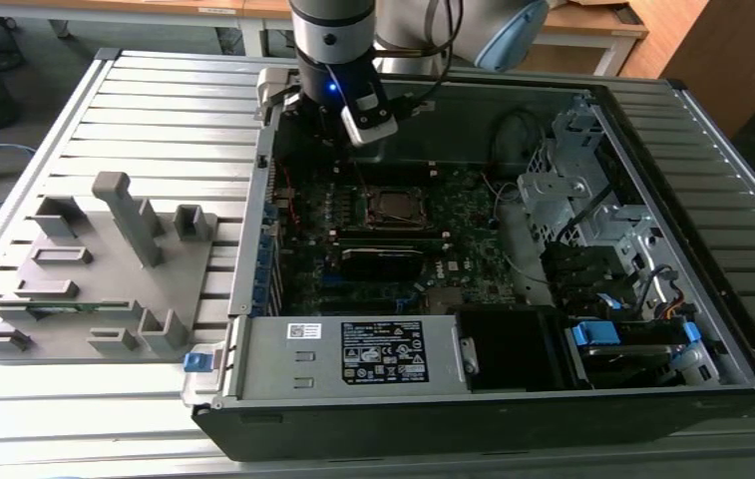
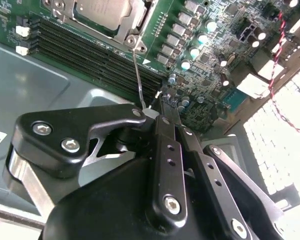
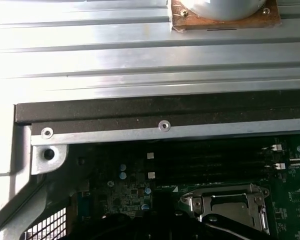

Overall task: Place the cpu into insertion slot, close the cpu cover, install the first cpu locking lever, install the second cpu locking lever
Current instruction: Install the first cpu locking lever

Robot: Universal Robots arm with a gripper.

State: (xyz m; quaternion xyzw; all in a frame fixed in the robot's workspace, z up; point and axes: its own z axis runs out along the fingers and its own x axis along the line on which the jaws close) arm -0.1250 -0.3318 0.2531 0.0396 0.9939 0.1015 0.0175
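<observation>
In the exterior view, an open computer case point(image 1: 484, 424) lies on a ribbed metal bench point(image 1: 151, 110). In the upper middle of the frame the pincer point(image 1: 366, 135) hangs inside the case over the green board. The insertion slot point(image 1: 397, 208), a small metal-rimmed square, sits just below it near the centre. A grey moulded fixture point(image 1: 98, 269) of blocks and posts stands at the exterior view's left.

In the second wrist view, the pincer's black fingers point(image 2: 165, 145) lie together and taper to a point. A thin bent-wire locking lever point(image 2: 136, 70) runs from the socket corner to that tip, and I cannot tell whether it is gripped. The cpu point(image 2: 102, 9), dull silver, lies in the slot under the framed cpu cover point(image 2: 121, 29).

In the first wrist view, the shiny stamped cover lies flat beside long black memory slots point(image 3: 215, 160).
</observation>
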